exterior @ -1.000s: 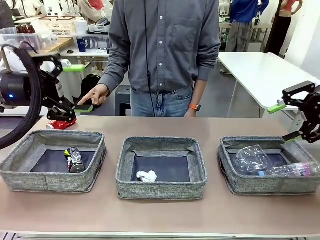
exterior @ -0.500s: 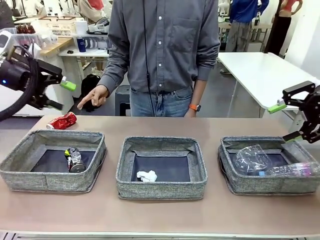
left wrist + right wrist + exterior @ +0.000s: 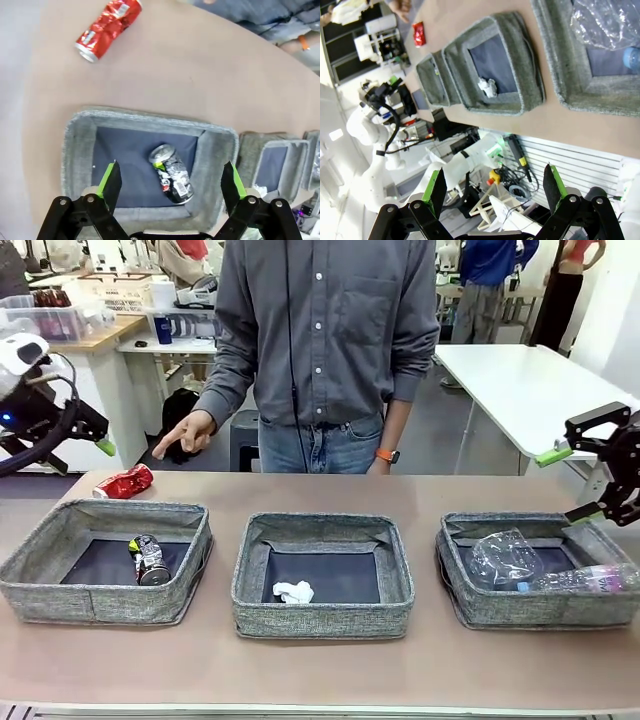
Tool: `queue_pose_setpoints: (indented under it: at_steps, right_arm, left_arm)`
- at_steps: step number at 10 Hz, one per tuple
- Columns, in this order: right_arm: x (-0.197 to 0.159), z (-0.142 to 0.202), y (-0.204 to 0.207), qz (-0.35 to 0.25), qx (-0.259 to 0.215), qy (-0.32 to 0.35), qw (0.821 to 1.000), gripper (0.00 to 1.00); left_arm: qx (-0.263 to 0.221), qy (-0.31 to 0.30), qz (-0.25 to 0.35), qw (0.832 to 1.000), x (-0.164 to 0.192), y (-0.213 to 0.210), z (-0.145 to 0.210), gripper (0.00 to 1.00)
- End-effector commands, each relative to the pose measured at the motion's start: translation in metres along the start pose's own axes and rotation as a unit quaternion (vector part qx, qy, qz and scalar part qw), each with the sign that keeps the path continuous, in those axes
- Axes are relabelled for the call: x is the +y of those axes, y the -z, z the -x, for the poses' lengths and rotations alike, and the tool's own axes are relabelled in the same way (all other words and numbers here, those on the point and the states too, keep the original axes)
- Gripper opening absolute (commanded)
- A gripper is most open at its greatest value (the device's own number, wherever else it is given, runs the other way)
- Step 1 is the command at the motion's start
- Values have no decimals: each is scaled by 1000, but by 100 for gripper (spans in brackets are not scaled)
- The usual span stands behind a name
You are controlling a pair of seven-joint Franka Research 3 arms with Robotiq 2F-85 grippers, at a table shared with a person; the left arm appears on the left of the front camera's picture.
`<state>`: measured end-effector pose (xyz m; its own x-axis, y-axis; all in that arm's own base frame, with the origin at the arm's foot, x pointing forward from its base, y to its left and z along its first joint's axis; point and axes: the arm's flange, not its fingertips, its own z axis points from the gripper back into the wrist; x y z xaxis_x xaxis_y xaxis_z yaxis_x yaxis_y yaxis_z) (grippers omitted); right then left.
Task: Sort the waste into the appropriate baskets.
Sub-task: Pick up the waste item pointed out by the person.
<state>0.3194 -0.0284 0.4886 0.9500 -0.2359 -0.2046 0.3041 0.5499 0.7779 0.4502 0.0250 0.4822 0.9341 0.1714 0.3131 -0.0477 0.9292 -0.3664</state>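
Note:
A dented red can (image 3: 125, 481) lies on the table behind the left basket (image 3: 60, 585), which holds a dark drink can (image 3: 150, 560). A white paper wad (image 3: 293, 591) sits in the middle basket (image 3: 320, 615). In the right basket (image 3: 500, 610) are a clear cup (image 3: 503, 558) and a plastic bottle (image 3: 590, 580). My left gripper (image 3: 82, 452) hangs open at the far left, left of and above the red can. From its wrist I look down on the dark can (image 3: 171, 173) and red can (image 3: 107, 28). My right gripper (image 3: 570, 483) stands open above the right basket's far corner.
A person stands at the far side, one hand (image 3: 185, 435) pointing down near the red can. Bare tabletop (image 3: 320, 670) runs in front of the baskets. The right wrist view looks along the row of baskets (image 3: 520, 65) toward the left arm.
My left gripper has moved down and to the left, away from the red can, which stays lying on the table. The right arm has not moved.

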Motion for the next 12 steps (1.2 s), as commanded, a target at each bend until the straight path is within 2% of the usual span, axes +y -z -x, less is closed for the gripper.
queue_pose_setpoints:
  at_steps: [1,2,3,4,5,6,8,9,10,12]
  right_arm:
    - [3,-2,-1,-2,-2,-4,1000,100]
    - [3,-2,-1,-2,-2,-4,1000,100]
    - [3,-2,-1,-2,-2,-4,1000,100]
    - [3,-2,-1,-2,-2,-4,1000,100]
    - [3,-2,-1,-2,-2,-4,1000,100]
    - [3,-2,-1,-2,-2,-4,1000,100]
    - [3,-2,-1,-2,-2,-4,1000,100]
    - [3,-2,-1,-2,-2,-4,1000,100]
    - [3,-2,-1,-2,-2,-4,1000,100]
    - [3,-2,-1,-2,-2,-4,1000,100]
  left_arm:
    - [4,9,44,999,-1,-8,3,100]
    - [4,9,44,999,-1,-8,3,100]
    - [2,1,15,1000,-4,-2,1,100]
    - [49,7,-9,999,1,8,-32,100]
    - [101,53,-30,993,7,29,-71,100]
    - [132,85,-48,987,14,47,-97,100]
    - [135,98,-110,980,26,82,-143,100]
    - [154,103,-135,973,39,105,-164,100]
    - [178,125,-119,969,45,126,-175,100]
    - [186,151,-91,967,50,155,-184,100]
